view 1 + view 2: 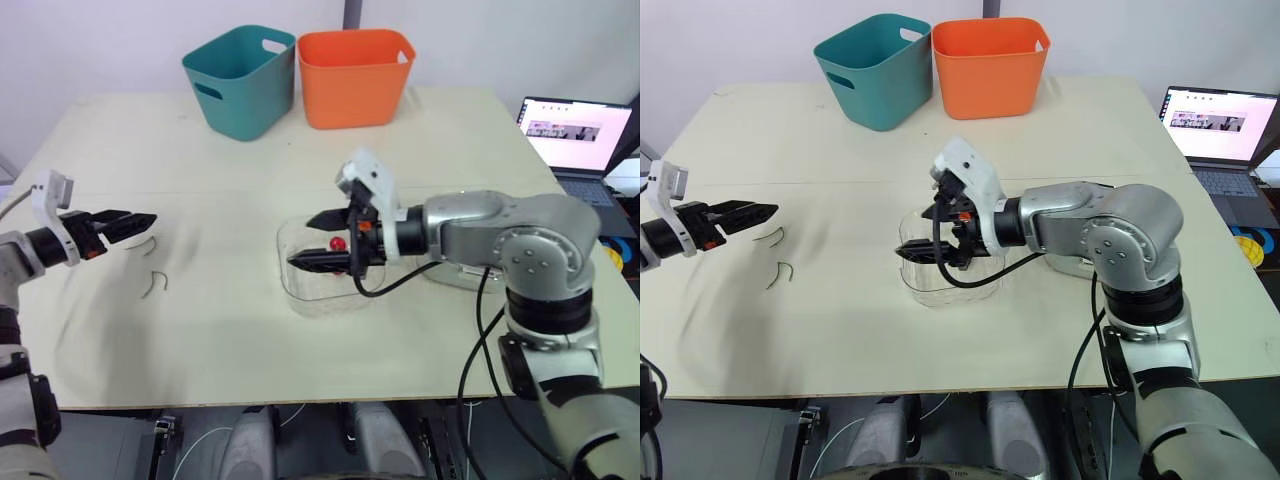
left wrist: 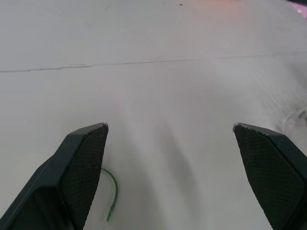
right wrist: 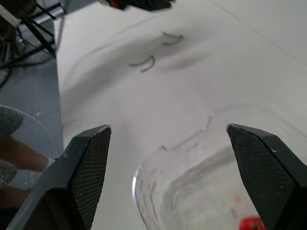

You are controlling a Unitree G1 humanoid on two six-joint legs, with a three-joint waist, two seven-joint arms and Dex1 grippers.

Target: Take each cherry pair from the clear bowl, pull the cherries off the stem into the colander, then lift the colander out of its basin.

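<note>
A clear bowl (image 1: 303,296) stands at the table's middle with a red cherry (image 1: 338,243) inside; the cherry (image 3: 249,223) also shows in the right wrist view. My right gripper (image 1: 302,241) hovers open over the bowl's left side, one finger above the other, holding nothing. My left gripper (image 1: 148,222) is open above the table's left part, empty. Two bare green stems (image 1: 150,246) (image 1: 156,283) lie on the table just beside it; one stem (image 2: 113,190) shows by a finger. A pale basin (image 1: 456,278) sits behind my right forearm, mostly hidden.
A teal bin (image 1: 243,80) and an orange bin (image 1: 355,76) stand at the table's far edge. An open laptop (image 1: 577,136) sits off the table's right side. Cables hang from my right arm near the front edge.
</note>
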